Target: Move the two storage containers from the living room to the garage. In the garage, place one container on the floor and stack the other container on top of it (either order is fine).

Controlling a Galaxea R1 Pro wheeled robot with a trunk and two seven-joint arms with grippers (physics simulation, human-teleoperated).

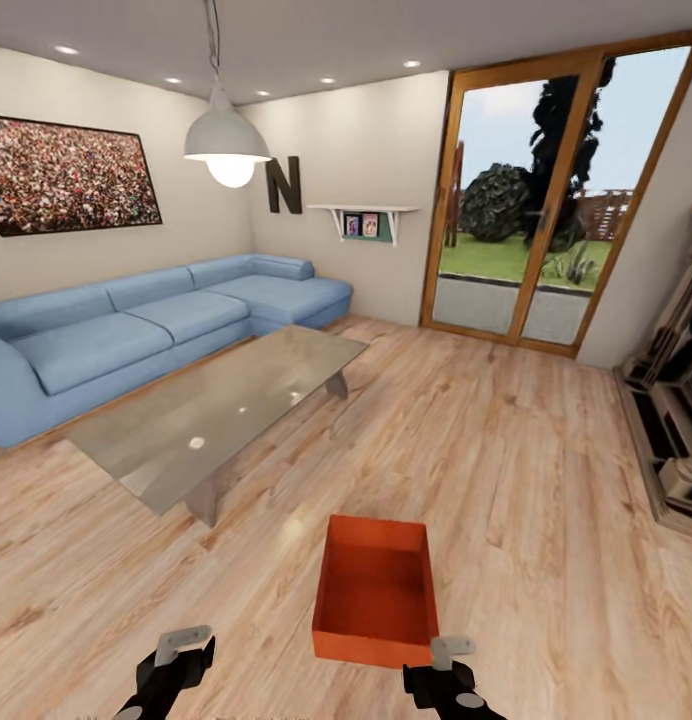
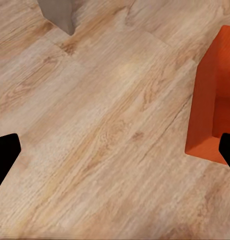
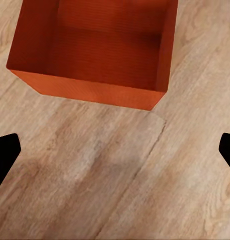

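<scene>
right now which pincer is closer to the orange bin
The right pincer: it sits just past the near right corner of the orange bin, while the left pincer hangs farther off over bare floor.

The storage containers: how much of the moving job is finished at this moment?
Nothing looks done yet. One storage container sits empty on the living room wood floor, ungrasped. In hand: left gripper and right gripper hover open near it. Left: lifting it, the second container, the garage stacking.
</scene>
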